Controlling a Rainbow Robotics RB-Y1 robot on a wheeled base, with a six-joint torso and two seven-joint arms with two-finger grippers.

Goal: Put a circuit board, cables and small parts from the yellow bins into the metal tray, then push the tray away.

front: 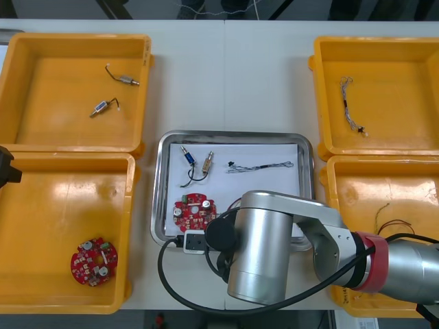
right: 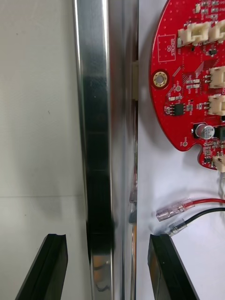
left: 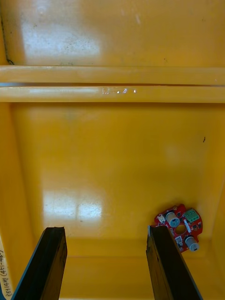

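The metal tray [front: 233,136] lies between the bins and holds a round red circuit board [front: 194,211], two small metal parts [front: 186,155] and a thin black cable [front: 260,166]. My right arm [front: 274,247] reaches over the tray's near edge. In the right wrist view my right gripper [right: 107,267] is open and straddles the tray's rim [right: 96,117]: one finger over the table, the other inside by the circuit board [right: 187,75] and a red and a black wire end [right: 183,213]. My left gripper [left: 107,267] hangs open over the near left bin [left: 112,154].
The near left yellow bin [front: 41,171] holds another red circuit board [front: 94,260]. Two small metal parts [front: 127,79] lie in the far left bin. A twisted cable [front: 351,103] lies in the far right bin, and thin wires [front: 391,223] in the near right one.
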